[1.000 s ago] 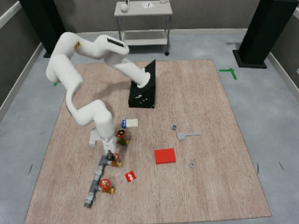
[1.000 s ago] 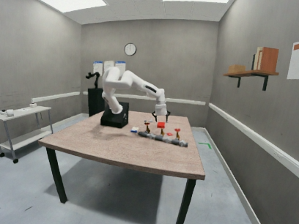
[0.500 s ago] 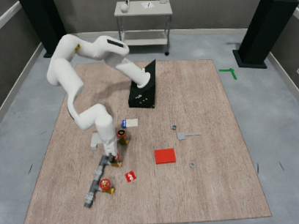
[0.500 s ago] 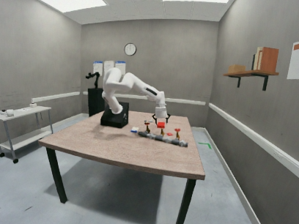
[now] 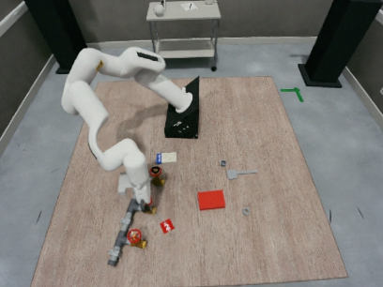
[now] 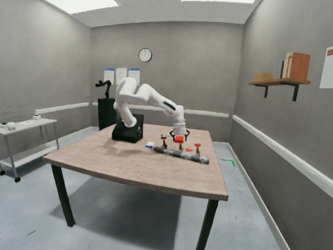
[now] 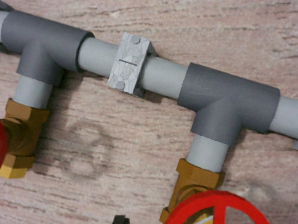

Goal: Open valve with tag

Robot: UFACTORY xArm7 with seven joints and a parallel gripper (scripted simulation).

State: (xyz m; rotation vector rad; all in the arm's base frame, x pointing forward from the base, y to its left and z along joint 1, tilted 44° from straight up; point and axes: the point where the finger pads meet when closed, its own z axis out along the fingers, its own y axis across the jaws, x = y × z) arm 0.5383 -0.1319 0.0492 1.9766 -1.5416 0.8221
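A grey pipe lies at the table's front left with three brass valves that have red handwheels. The far valve and the near valve show in full. My gripper is open and hangs straight over the middle valve, covering it in this view. In the side view the spread fingers flank its red handwheel. In the wrist view the pipe runs across the top and the handwheel sits at the bottom edge. A small red tag lies beside the pipe, between the middle and near valves; its chain is too small to trace.
A black box stands at the arm's base. A white and blue card, a red block, a grey wrench and two nuts lie on the table to the right.
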